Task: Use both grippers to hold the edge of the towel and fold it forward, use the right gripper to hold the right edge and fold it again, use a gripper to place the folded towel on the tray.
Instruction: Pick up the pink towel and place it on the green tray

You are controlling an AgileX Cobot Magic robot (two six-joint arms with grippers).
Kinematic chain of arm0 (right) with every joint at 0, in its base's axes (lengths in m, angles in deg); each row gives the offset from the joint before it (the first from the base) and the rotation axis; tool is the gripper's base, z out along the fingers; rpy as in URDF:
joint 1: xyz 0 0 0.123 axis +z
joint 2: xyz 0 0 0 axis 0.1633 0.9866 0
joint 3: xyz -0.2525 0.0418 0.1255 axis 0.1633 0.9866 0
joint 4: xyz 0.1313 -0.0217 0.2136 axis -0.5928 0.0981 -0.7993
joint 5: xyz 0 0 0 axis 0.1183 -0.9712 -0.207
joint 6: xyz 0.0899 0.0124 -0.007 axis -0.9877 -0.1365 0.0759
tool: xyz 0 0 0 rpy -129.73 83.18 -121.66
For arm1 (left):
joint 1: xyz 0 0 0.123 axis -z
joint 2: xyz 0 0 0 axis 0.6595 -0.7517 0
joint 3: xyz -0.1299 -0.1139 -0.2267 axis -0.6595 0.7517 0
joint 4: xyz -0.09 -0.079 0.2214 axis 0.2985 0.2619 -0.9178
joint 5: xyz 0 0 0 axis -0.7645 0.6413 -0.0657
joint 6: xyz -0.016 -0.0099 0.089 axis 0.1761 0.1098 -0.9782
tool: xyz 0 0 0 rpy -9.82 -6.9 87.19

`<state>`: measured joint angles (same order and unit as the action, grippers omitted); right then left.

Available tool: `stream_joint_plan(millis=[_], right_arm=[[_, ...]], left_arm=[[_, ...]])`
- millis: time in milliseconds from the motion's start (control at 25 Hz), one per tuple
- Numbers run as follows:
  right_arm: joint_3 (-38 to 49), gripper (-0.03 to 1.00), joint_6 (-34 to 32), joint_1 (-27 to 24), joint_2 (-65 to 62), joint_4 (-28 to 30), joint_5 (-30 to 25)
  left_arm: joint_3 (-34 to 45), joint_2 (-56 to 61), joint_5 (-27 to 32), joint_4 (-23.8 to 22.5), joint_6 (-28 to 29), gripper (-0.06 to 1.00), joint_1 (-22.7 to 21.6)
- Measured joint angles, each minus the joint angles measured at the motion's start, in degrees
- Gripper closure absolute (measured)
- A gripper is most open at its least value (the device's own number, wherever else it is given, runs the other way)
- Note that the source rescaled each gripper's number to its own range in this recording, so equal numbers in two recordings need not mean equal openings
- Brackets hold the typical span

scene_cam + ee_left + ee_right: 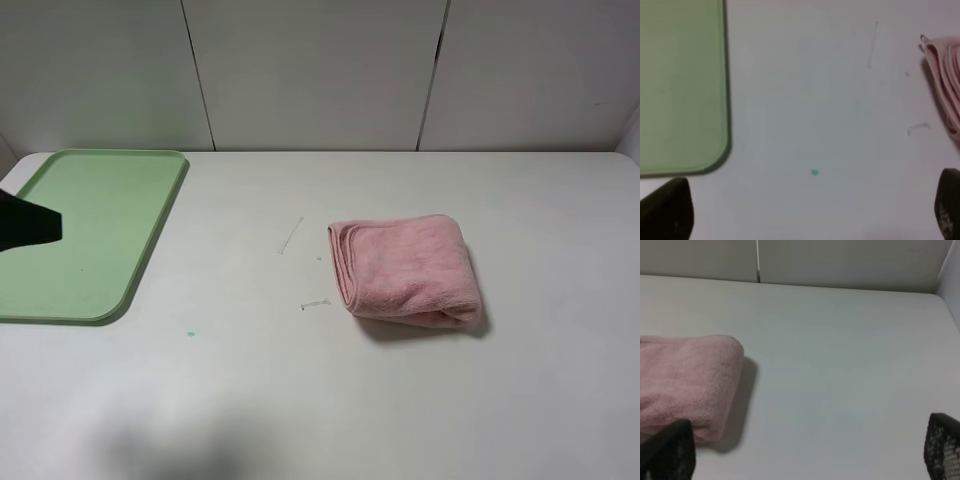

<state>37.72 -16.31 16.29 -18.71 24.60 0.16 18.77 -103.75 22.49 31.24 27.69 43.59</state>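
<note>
Plain pink towel; light green tray; white bench with one small green speck; black left tool.

White tabletop, panelled wall, a few small marks

The white table fills most of the exterior high frame. Across the top behind it runs a pale wall split by two dark vertical seams. Just left of centre lie two faint grey marks, a slanted scratch and a short scratch below it. A tiny teal speck sits lower left, and a soft shadow darkens the bottom edge.
</note>
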Motion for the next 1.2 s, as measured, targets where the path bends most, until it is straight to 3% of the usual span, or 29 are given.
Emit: stream_joint_plan(millis=[200, 400, 720, 960, 1200], right_arm=[[0.0, -0.03, 0.0, 0.0, 0.0, 0.0, 0.0], [0.0, -0.03, 0.0, 0.0, 0.0, 0.0, 0.0], [0.0, -0.03, 0.0, 0.0, 0.0, 0.0, 0.0], [0.0, -0.03, 0.0, 0.0, 0.0, 0.0, 0.0], [0.0, -0.03, 0.0, 0.0, 0.0, 0.0, 0.1]], left_arm=[[-0.3, -9.4, -4.9, 1.9, -1.0, -0.02, 2.2], [-2.5, -21.3, -12.4, 3.2, -1.3, -0.02, 9.9], [-8.9, -34.6, -17.6, 4.6, -1.3, 0.00, 18.3], [-14.6, -42.7, -20.2, 9.3, -1.3, 0.00, 24.7], [-19.0, -50.3, -25.2, 10.2, -1.3, 0.00, 30.8]])
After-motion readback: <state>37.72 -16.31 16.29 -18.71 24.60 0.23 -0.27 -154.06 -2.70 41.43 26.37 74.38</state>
